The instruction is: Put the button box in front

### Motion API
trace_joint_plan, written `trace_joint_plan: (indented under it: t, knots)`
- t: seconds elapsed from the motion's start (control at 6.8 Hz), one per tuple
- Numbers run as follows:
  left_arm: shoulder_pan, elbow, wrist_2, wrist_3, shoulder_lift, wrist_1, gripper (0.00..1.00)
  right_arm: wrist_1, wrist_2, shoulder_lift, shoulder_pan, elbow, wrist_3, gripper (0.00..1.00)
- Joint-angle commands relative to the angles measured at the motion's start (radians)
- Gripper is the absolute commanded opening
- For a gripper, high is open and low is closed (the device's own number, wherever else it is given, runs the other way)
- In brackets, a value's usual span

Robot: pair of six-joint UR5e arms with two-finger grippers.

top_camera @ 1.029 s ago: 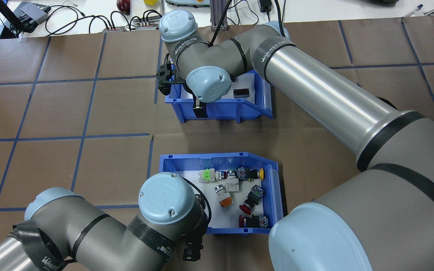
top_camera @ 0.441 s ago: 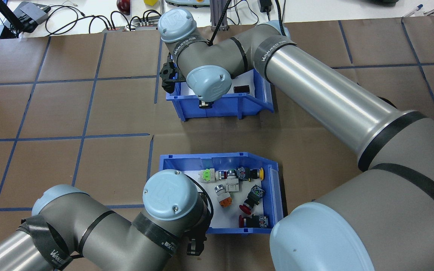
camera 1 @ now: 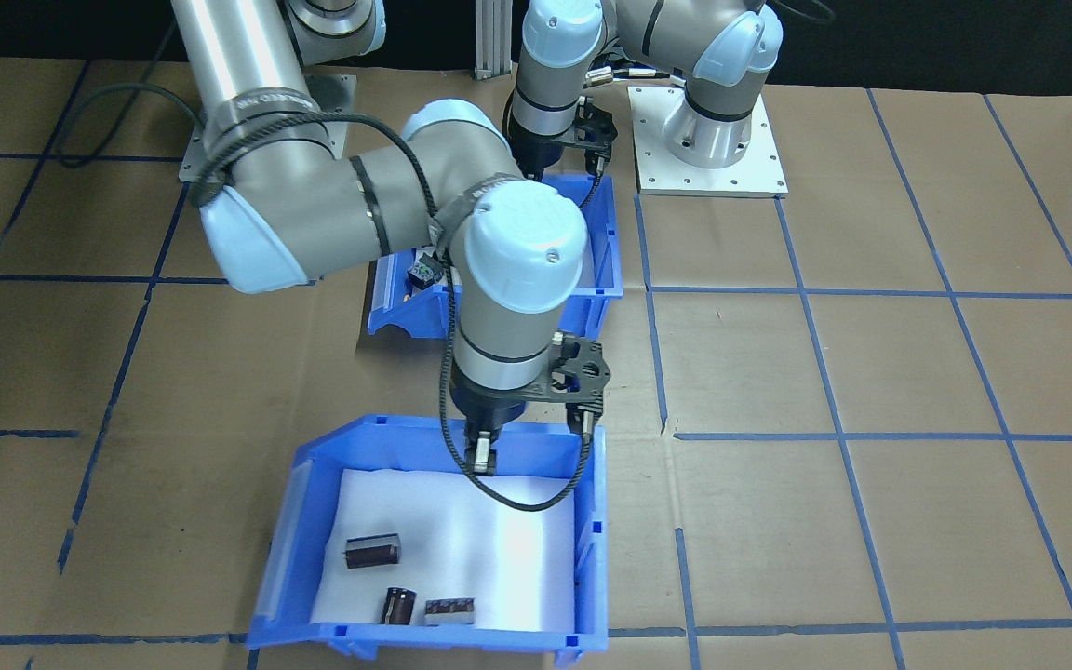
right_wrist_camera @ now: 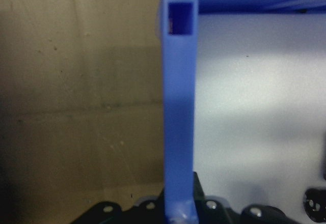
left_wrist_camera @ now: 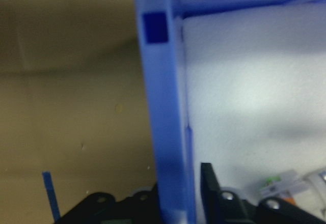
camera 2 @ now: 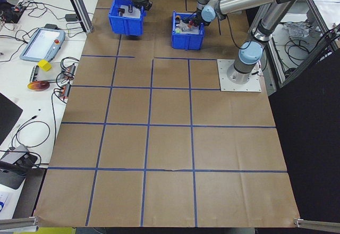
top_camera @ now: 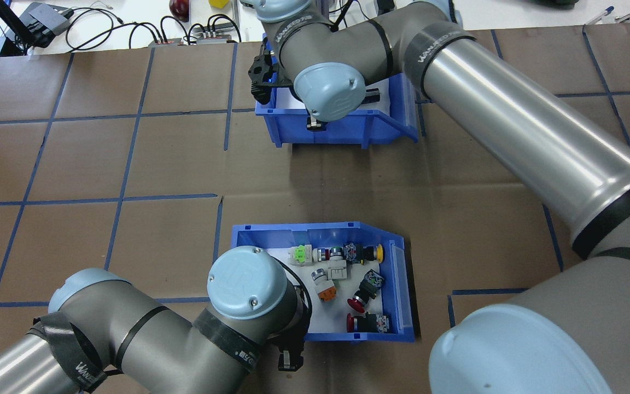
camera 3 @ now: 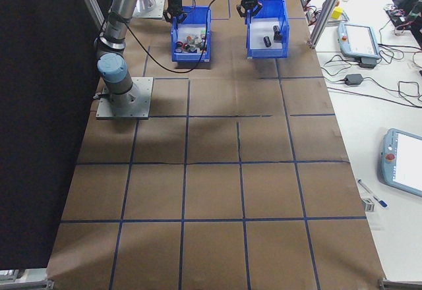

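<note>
I have both claws clamped on bin walls — right claw (top_camera: 315,125) on the capacitor bin (top_camera: 342,128) at 12 o'clock, left claw (top_camera: 289,361) on the button box (top_camera: 323,241) nearest me — next, I reckon, carry it forward.

Button box (top_camera: 402,273) behind capacitor bin (top_camera: 391,117)

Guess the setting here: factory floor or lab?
Most likely a robotics lab bench, not a factory line. Two arms are bolted to a paper-covered table with a blue tape grid, and teach pendants and loose cables lie on a white side desk.
</note>
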Motion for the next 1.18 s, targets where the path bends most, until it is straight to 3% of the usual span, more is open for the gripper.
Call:
trace_joint_plan:
  t: [0.0,0.29,0.59,1.03]
  knots:
    - [0.004,0.008,-0.029,-0.004,0.045,-0.008,0.00,0.068,-0.002,-0.060,-0.117,0.006,-0.134,0.05]
    - [0.038,0.045,0.019,0.016,0.082,-0.022,0.00,0.137,0.000,-0.109,-0.235,0.009,-0.281,0.05]
    - [0.168,0.107,0.020,0.062,0.067,-0.024,0.00,0.148,-0.002,-0.173,-0.361,0.062,-0.404,0.05]
    - [0.278,0.288,0.022,0.194,0.002,-0.135,0.00,0.123,0.012,-0.319,-0.528,0.279,-0.583,0.05]
